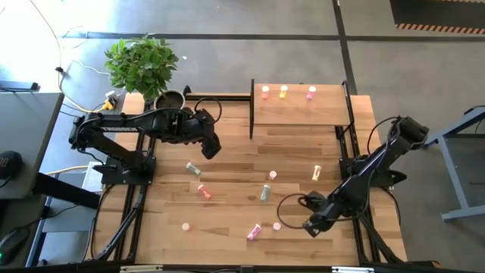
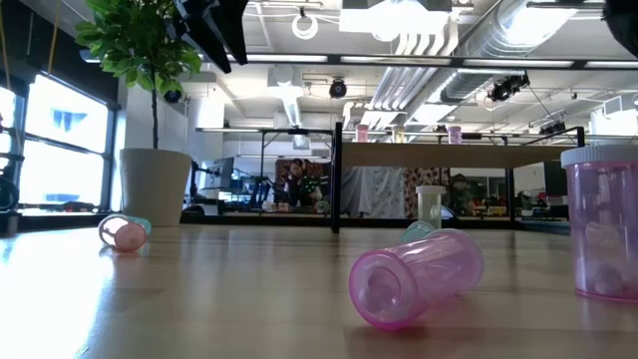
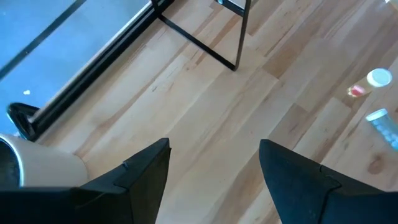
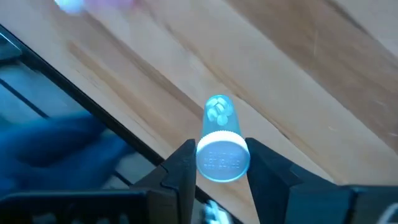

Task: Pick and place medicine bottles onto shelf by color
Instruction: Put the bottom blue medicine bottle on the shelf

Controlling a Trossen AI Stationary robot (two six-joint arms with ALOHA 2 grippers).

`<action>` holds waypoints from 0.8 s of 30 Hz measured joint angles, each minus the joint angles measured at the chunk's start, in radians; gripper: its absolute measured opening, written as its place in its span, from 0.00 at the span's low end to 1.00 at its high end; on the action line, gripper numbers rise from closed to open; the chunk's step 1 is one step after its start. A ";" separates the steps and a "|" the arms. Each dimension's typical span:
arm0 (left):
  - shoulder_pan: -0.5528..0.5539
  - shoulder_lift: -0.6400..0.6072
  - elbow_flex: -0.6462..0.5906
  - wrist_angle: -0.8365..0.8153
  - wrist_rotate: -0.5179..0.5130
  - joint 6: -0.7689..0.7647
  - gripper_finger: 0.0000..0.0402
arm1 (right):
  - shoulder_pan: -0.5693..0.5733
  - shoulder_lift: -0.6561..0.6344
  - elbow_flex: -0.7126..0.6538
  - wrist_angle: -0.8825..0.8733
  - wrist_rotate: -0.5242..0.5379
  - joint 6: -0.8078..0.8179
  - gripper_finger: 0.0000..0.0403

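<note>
The right gripper (image 4: 219, 163) clamps a pale bottle (image 4: 219, 140) near the table's (image 1: 227, 163) front right corner; the left gripper (image 3: 214, 165) hangs open.

Wooden table (image 1: 227, 205), apparently nine scattered bottles (image 1: 264, 192)

Both arms are dark, near-black, built of slim tubular links with bulkier rounded joint housings; the left arm (image 1: 132, 129) stands on a black base beside black frame rails, and the right arm (image 1: 379, 163) has the same finish. A thin black cable loops loose off the right arm's wrist, and another arcs over the left arm's wrist. Left gripper (image 3: 214, 165) fingers are matte black, wedge-shaped with pointed tips; right gripper (image 4: 217, 163) fingers are likewise flat, dark, square-edged.
</note>
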 joint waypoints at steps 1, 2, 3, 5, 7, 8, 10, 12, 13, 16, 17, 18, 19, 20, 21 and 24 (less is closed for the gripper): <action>0.007 0.000 0.000 0.000 0.000 0.016 0.59 | -0.007 -0.016 0.000 0.000 0.019 0.023 0.27; 0.014 0.000 0.000 0.000 0.001 0.031 0.59 | -0.014 -0.033 0.000 0.001 0.042 0.046 0.27; 0.023 0.000 0.000 0.000 0.004 0.044 0.59 | -0.021 -0.049 0.000 0.004 0.069 0.066 0.27; 0.041 0.000 0.000 0.000 0.019 0.069 0.59 | -0.040 -0.079 0.000 0.023 0.130 0.087 0.27; 0.061 0.000 0.000 0.000 0.040 0.104 0.59 | -0.066 -0.106 0.000 0.048 0.198 0.087 0.27; 0.069 0.000 0.000 0.000 0.047 0.120 0.59 | -0.081 -0.119 0.000 0.059 0.232 0.087 0.27; 0.087 0.000 0.000 0.000 0.053 0.151 0.59 | -0.113 -0.140 0.000 0.081 0.296 0.076 0.27; 0.104 0.000 0.000 0.003 0.055 0.182 0.59 | -0.147 -0.160 0.000 0.110 0.363 0.050 0.27; 0.113 0.000 0.000 0.004 0.058 0.201 0.59 | -0.166 -0.171 0.000 0.127 0.397 0.028 0.27; 0.139 0.000 0.000 0.004 0.065 0.247 0.59 | -0.224 -0.199 0.000 0.166 0.470 -0.049 0.27; 0.148 0.000 0.000 0.005 0.075 0.265 0.59 | -0.246 -0.209 0.000 0.178 0.486 -0.078 0.27; 0.157 0.000 0.000 0.005 0.086 0.281 0.59 | -0.267 -0.219 0.000 0.186 0.503 -0.107 0.27; 0.165 0.000 0.000 0.005 0.096 0.294 0.59 | -0.288 -0.229 0.000 0.195 0.521 -0.137 0.27; 0.174 0.000 0.000 0.005 0.106 0.308 0.59 | -0.311 -0.240 0.000 0.206 0.534 -0.168 0.27; 0.181 0.000 0.000 0.005 0.115 0.321 0.59 | -0.333 -0.250 0.000 0.221 0.548 -0.205 0.27; 0.203 0.000 0.000 0.008 0.128 0.353 0.59 | -0.401 -0.284 0.000 0.263 0.572 -0.317 0.27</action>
